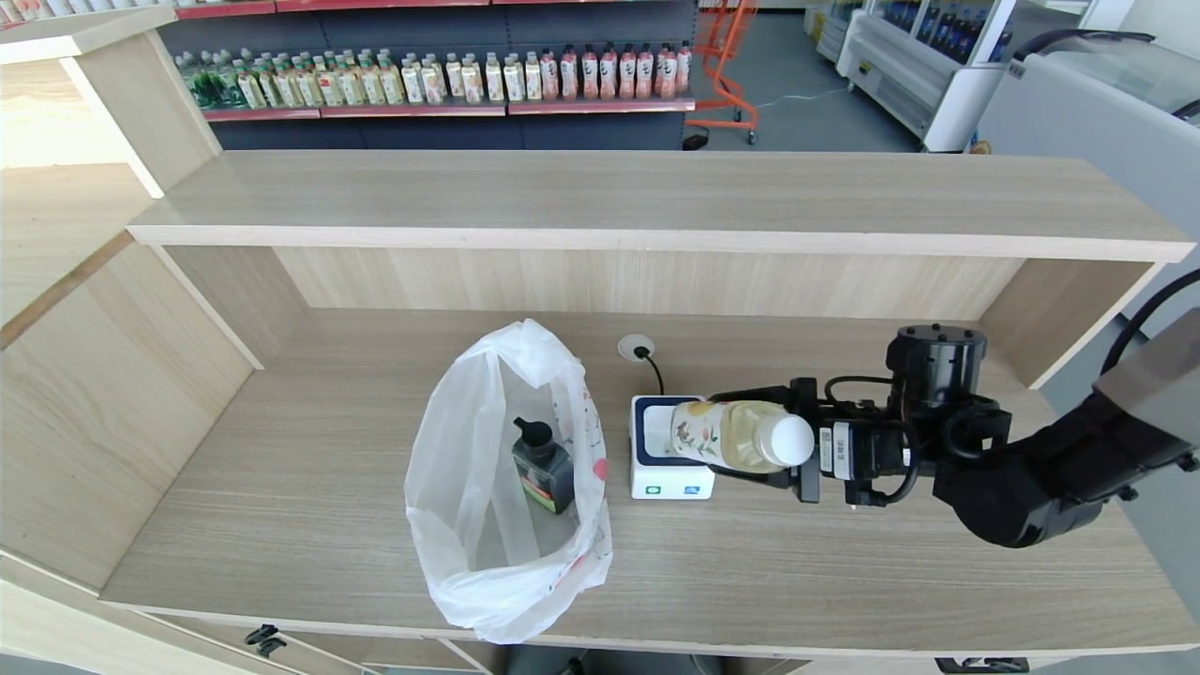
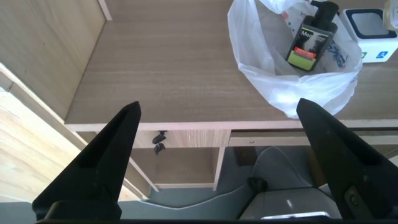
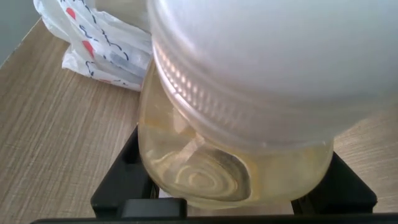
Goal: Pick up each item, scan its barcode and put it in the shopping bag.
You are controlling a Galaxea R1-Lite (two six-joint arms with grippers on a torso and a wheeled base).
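Two bottles [image 1: 727,433], one bag [image 1: 450,441], one scanner [image 1: 649,469]

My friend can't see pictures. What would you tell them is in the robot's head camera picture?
The robot's right gripper holds a bottle of pale yellow drink on its side over a white scanner on a wooden counter. Beside the scanner stands an open white shopping bag with a dark pump bottle inside.

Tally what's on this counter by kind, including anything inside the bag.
Shopping bag: 1
Scanner: 1
Bottles: 2 (dark pump bottle in the bag, pale drink bottle over the scanner)
Total: 4
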